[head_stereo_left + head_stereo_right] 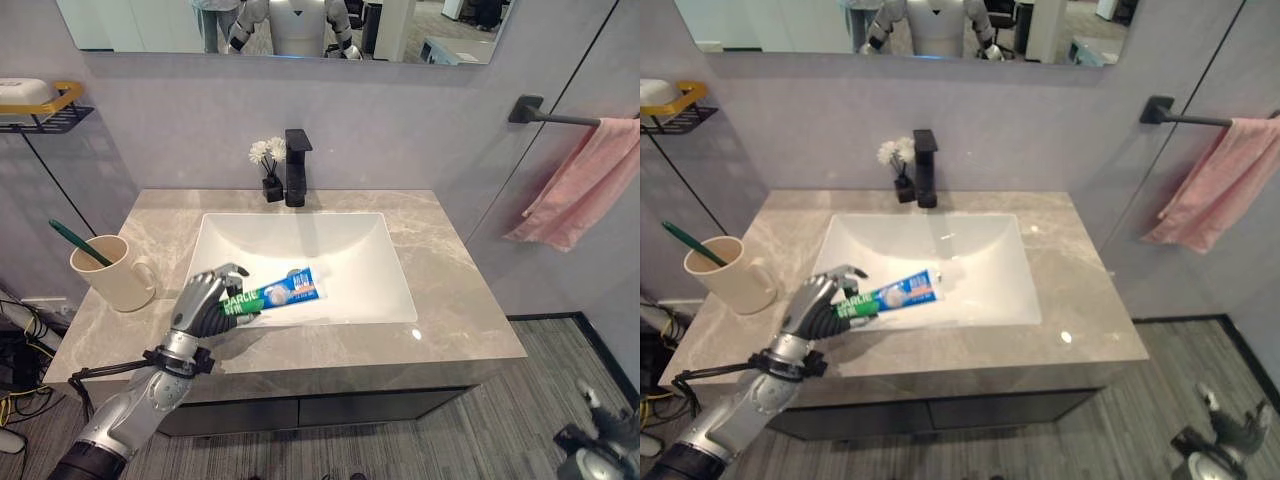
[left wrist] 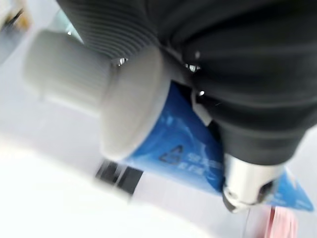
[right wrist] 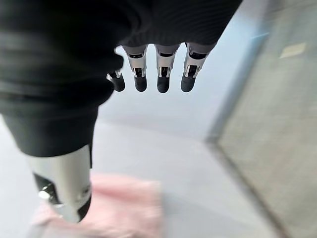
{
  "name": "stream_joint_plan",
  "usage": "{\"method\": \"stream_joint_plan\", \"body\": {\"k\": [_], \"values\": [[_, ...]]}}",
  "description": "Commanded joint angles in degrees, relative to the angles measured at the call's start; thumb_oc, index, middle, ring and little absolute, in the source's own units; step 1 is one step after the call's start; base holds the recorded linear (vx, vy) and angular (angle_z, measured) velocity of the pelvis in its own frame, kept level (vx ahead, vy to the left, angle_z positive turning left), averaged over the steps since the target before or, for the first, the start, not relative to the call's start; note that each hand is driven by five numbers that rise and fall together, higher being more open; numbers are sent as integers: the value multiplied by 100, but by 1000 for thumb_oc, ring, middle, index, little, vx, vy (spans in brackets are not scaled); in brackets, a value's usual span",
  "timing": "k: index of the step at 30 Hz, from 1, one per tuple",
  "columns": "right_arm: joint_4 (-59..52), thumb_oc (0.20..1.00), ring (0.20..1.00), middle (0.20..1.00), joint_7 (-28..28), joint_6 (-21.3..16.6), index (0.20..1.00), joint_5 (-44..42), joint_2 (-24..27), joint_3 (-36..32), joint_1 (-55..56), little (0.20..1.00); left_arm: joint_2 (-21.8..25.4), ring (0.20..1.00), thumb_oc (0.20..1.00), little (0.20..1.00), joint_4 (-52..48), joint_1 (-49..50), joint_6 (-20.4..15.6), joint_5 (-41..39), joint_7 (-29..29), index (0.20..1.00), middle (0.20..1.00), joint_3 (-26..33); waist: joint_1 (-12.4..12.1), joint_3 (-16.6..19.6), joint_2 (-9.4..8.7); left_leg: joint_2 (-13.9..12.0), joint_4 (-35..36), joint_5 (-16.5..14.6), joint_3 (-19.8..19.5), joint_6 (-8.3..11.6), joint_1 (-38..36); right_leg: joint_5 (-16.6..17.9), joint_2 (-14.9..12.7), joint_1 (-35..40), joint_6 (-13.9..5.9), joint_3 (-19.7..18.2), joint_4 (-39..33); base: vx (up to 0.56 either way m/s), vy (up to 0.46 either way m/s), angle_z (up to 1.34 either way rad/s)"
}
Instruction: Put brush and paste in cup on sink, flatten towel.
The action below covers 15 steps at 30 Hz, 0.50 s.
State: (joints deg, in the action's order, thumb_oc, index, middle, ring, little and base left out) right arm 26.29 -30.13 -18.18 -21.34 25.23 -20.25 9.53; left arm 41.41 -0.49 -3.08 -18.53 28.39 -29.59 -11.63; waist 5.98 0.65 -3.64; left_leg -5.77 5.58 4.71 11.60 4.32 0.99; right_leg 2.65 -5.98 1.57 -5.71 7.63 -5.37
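From the head views, the left hand [image 1: 205,300] grips the toothpaste tube [image 1: 283,290] over the sink basin's [image 1: 350,270] front-left edge; the cup [image 1: 110,272] with the toothbrush [image 1: 80,243] stands at nine o'clock, and the pink towel [image 1: 585,185] hangs bunched at two o'clock. Left wrist view: the fingers [image 2: 242,188] clamp the tube, with its grey cap [image 2: 74,74] nearest. Right wrist view: the right hand [image 3: 148,74] hangs relaxed, holding nothing, lower than the towel.

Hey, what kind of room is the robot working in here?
Most likely a bathroom: a white sink with a black tap, a mirror above, and a pink towel on a wall rail.
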Motion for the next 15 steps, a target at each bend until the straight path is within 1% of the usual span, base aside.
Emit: {"method": "stream_joint_plan", "body": {"k": [1,3,4,6,7,8,9,11,13,14,15], "values": [[-700,1000,1000,1000,-377,-159,1000,831,687,-305,-571,1000,75,200,200,200,-232,-900,-108,148,-604,200,200,579,79,156,15,-314,-58,-317,-166,235,-135,5,-423,129,-588,-95,127,0,0,0],[-1461,1000,1000,1000,-282,-101,1000,838,897,-142,-965,1000,98,200,200,200,-335,-1207,-15,124,-678,200,200,653,98,159,22,-317,-58,-311,-133,239,-158,-5,-418,119,-573,-142,149,-11,2,-3],[-1978,1000,1000,1000,-63,-70,1000,859,1074,168,-1333,1000,121,200,200,200,-434,-1442,32,87,-690,200,200,680,80,162,22,-321,-58,-307,-101,241,-187,-3,-418,125,-559,-171,150,-50,5,-6],[-2542,1000,1000,1000,647,-160,1000,540,1325,836,-1808,1000,177,200,200,200,-555,-1833,66,35,-649,200,200,606,59,142,9,-323,-58,-259,-59,237,-215,24,-416,120,-544,-210,168,-72,5,-16],[-2753,1000,1000,1000,1556,-169,1000,-146,1661,1744,-2360,1000,262,200,200,200,-642,-2318,66,-102,-527,200,200,388,20,144,-19,-329,-58,-237,-23,252,-237,32,-411,125,-535,-228,162,-26,1,-20],[-2749,1000,1000,1000,1634,-75,1000,-193,1735,1927,-2477,1000,265,200,200,200,-623,-2430,70,-163,-477,200,200,294,16,175,-22,-327,-58,-273,-23,260,-251,11,-411,140,-541,-230,146,-2,1,-17],[-2778,1000,1000,1000,1996,101,1000,-180,1911,2445,-2879,1000,305,200,200,200,-532,-2646,78,-209,-389,200,200,146,-10,183,-38,-323,-58,-301,-2,264,-301,-7,-418,177,-547,-237,136,0,0,0],[-2956,1000,1000,1000,2419,262,1000,-265,2300,3251,-3715,1000,392,200,200,200,-466,-3051,123,-294,-275,200,200,-82,-31,180,-53,-328,-58,-291,13,277,-324,3,-421,192,-543,-243,130,-17,-2,0],[-2884,1000,1000,1000,2600,346,1000,-566,2290,3875,-4382,1000,297,200,200,200,-515,-3272,113,-417,-195,200,200,-287,-84,206,-74,-333,-58,-257,3,280,-314,25,-415,194,-528,-231,125,0,0,0],[-2800,1000,1000,1000,2696,340,1000,-759,2185,4219,-4727,1000,243,200,200,200,-573,-3300,112,-480,-161,200,200,-293,-88,188,-71,-334,-58,-252,-3,284,-320,26,-415,205,-522,-226,123,0,0,0],[-2764,1000,1000,1000,2834,376,1000,-967,2050,4510,-4981,1000,187,200,200,200,-638,-3346,87,-541,-116,200,200,-370,-145,186,-93,-332,-58,-240,-21,288,-316,24,-413,209,-512,-215,127,0,0,0]]}}
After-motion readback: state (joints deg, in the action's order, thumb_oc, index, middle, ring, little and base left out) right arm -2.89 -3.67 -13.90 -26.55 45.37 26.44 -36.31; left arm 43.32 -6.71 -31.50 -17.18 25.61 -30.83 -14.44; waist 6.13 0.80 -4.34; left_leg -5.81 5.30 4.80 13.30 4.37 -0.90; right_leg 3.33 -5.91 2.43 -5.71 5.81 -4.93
